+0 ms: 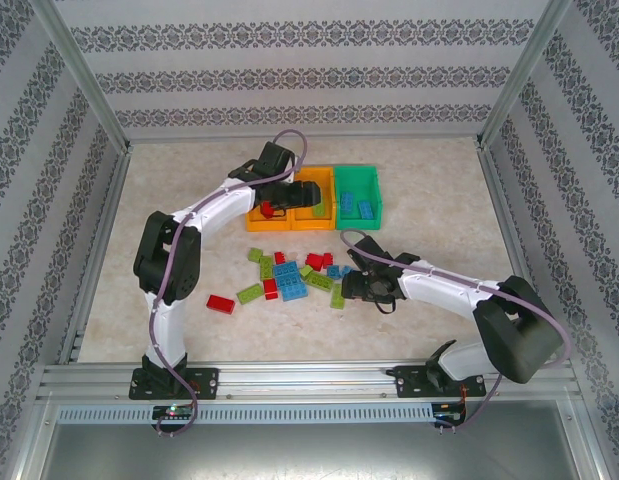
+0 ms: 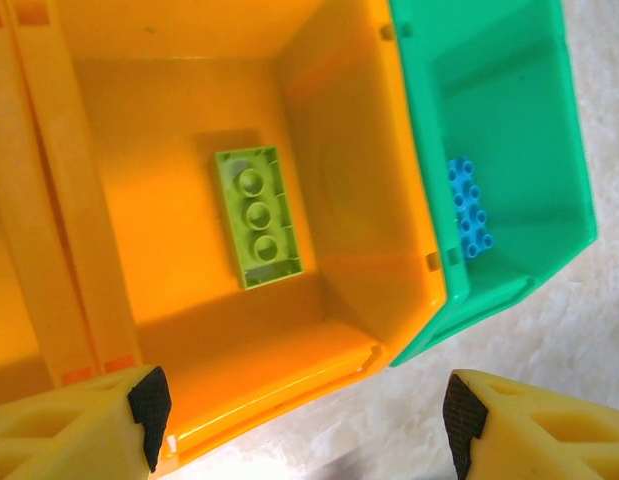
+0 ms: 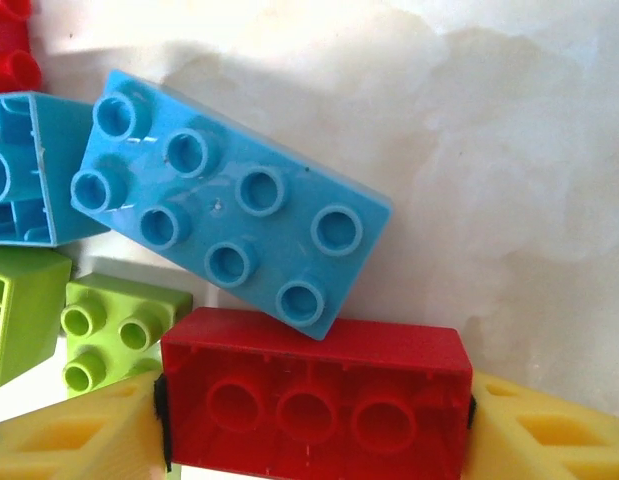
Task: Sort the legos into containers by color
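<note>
Right hand (image 3: 314, 420) clamps the red brick (image 3: 309, 380) at the middle of the counter (image 1: 439, 200), against a blue brick (image 3: 229, 235). I should lift straight up so nothing drags, then carry it to the left orange bin (image 1: 264, 226). Left hand (image 2: 299, 415) hangs with fingers apart.

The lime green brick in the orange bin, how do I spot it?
Find the three joined plastic bins behind the brick pile. Look in the middle orange bin, beside the green plastic bin. The lime green plastic brick lies there hollow side up, unlike the blue brick next door.
</note>
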